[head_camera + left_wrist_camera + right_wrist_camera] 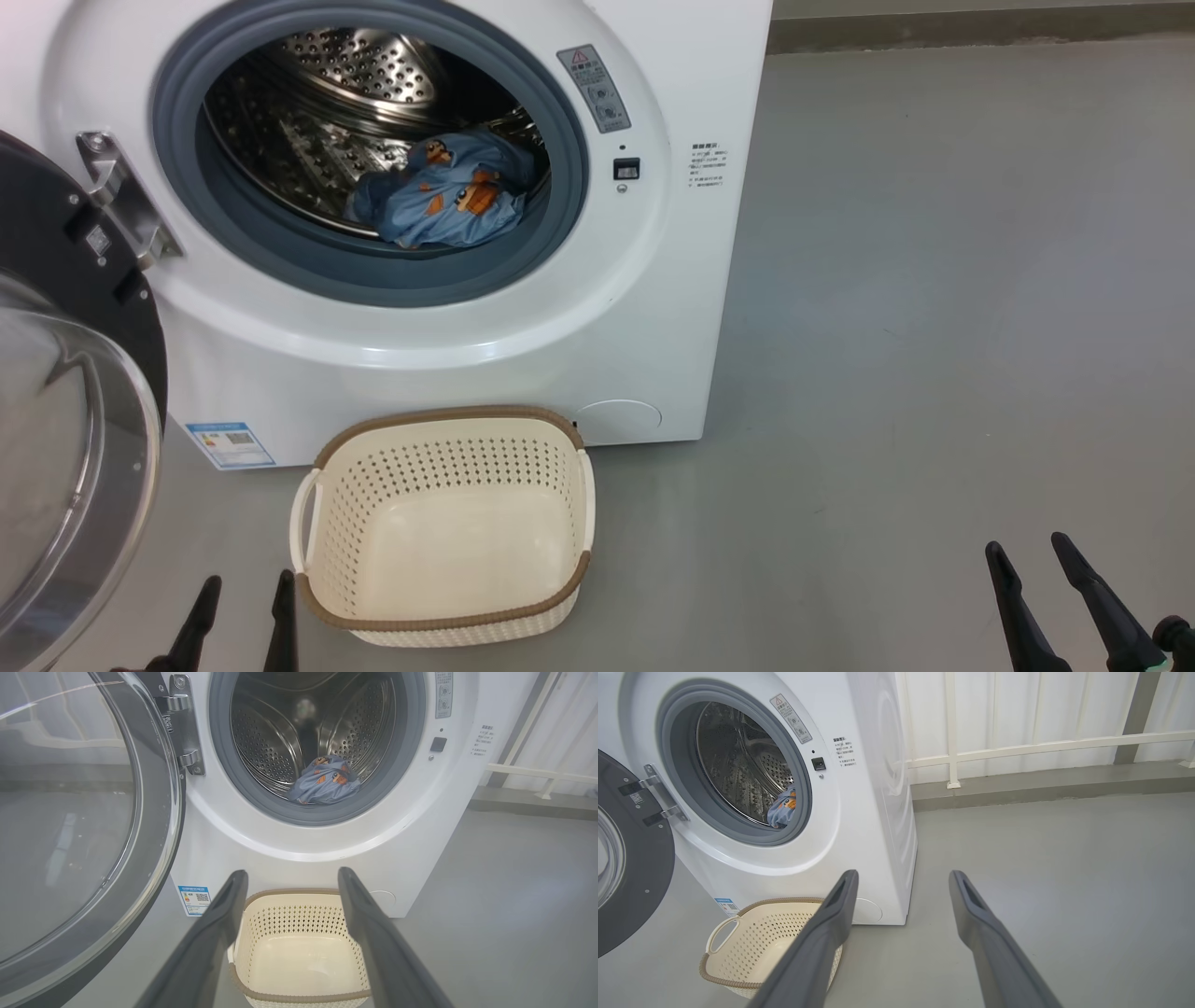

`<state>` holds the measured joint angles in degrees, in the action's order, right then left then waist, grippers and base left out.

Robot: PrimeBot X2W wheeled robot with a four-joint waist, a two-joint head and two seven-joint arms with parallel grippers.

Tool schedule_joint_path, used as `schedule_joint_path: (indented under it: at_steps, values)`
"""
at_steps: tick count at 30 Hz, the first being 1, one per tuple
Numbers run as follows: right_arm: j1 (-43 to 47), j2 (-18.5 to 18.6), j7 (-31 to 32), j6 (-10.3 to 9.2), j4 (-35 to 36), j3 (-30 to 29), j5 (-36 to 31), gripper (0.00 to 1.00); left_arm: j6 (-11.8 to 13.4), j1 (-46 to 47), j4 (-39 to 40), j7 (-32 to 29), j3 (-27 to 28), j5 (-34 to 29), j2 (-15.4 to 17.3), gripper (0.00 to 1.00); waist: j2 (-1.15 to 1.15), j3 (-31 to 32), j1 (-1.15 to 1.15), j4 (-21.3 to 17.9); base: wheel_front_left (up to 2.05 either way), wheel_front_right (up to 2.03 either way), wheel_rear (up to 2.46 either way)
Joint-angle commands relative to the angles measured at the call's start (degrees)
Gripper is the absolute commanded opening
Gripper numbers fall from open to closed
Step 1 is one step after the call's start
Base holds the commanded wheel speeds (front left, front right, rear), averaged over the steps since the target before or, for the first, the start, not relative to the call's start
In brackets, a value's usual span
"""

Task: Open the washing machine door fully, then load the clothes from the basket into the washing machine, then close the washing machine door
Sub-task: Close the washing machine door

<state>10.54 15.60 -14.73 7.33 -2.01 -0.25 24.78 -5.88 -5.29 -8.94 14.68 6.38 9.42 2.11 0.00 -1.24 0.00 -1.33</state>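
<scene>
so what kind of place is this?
Likely a laundry area, or a test room set up as one: a white front-load washing machine, a laundry basket on the grey floor, and a white railing behind.

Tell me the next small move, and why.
Probably bring the left gripper, open and empty, through the open washing machine door towards the clothes: the clothes lie in the drum and the basket is empty.

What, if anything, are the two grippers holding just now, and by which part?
Nothing is held. The left gripper and the right gripper both stand open and empty; the clothes lie inside the washing machine, and the basket holds nothing.
</scene>
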Motion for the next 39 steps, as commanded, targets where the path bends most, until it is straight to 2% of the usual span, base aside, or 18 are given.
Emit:
schedule_joint_path:
  at_steps: [1,10,18,26,39]
  values:
    - [-0.72,1.37,-0.27,0.16,1.27,1.3,-0.29,1.0,-0.18,0.52,1.78,0.32,1.64,0.52,0.76,1.0,0.0,0.06,0.0,0.05,-0.22,0.22,0.0]
    - [-0.66,1.28,-0.27,0.16,1.33,1.61,-0.4,1.0,-0.18,0.21,2.17,0.32,1.62,0.7,0.76,1.0,0.0,0.33,0.0,0.53,-0.01,0.01,0.0]
    - [-1.04,1.16,-0.27,0.16,1.33,2.78,-0.36,1.0,1.53,-0.04,1.52,0.32,1.67,3.92,0.76,1.0,0.0,0.23,0.0,2.8,0.0,0.0,0.0]
    - [-2.98,1.87,-0.27,0.16,0.95,5.62,-0.29,1.0,3.47,-0.85,1.95,0.32,0.6,5.6,0.76,1.0,0.0,-0.5,0.0,8.22,0.0,0.0,0.0]
    - [-7.97,3.6,-0.27,0.16,-0.15,11.01,-0.22,1.0,6.21,-0.82,3.14,0.32,-1.02,8.47,0.76,1.0,0.0,-2.14,0.0,19.97,0.0,0.0,0.0]
